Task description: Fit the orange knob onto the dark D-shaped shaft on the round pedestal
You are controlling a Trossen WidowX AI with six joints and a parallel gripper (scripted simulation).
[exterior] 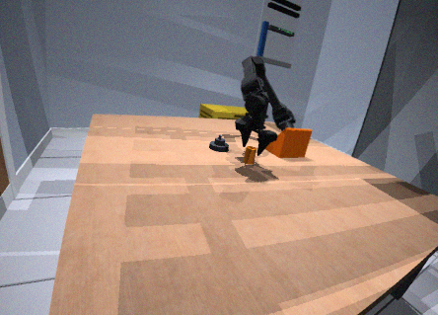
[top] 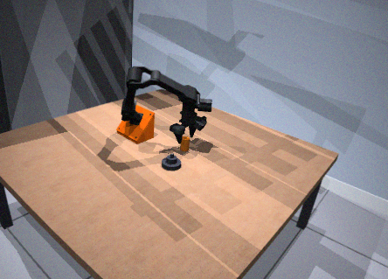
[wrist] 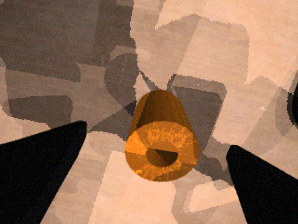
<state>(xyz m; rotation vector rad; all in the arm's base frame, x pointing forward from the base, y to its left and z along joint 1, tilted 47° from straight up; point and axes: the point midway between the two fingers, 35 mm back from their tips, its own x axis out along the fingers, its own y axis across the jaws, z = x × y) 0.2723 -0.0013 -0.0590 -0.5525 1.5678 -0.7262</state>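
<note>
Found the knob [top: 184, 144] [exterior: 250, 155] [wrist: 161, 150] upright on the surface [top: 131, 223] [exterior: 197, 262] [wrist: 115, 200], off the shaft [top: 172, 156] [exterior: 219, 137]. Saw a D-shaped hole in its top face (flat edge toward the upper part of the wrist view). Caught the hand [top: 185, 138] [exterior: 252, 149] [wrist: 160, 140] wide open just above, pointing down, with a finger to either side of the knob in the wrist view, a gap at both sides and nothing in its grip. Noted the pedestal [top: 171, 163] [exterior: 218, 146] near the knob but apart, round and dark, with the bare shaft upright on top; glimpsed only a dark sliver of it at the right edge of the wrist view. Followed the arm [top: 170, 85] [exterior: 255, 84] up from the hand, over and back down to an orange block [top: 146, 124] [exterior: 296, 143]. Beyond the far edge of the surface, spotted a yellow box [exterior: 222, 111] in the exterior view, and higher up, a blue bar [exterior: 262, 39] near the wall.
</note>
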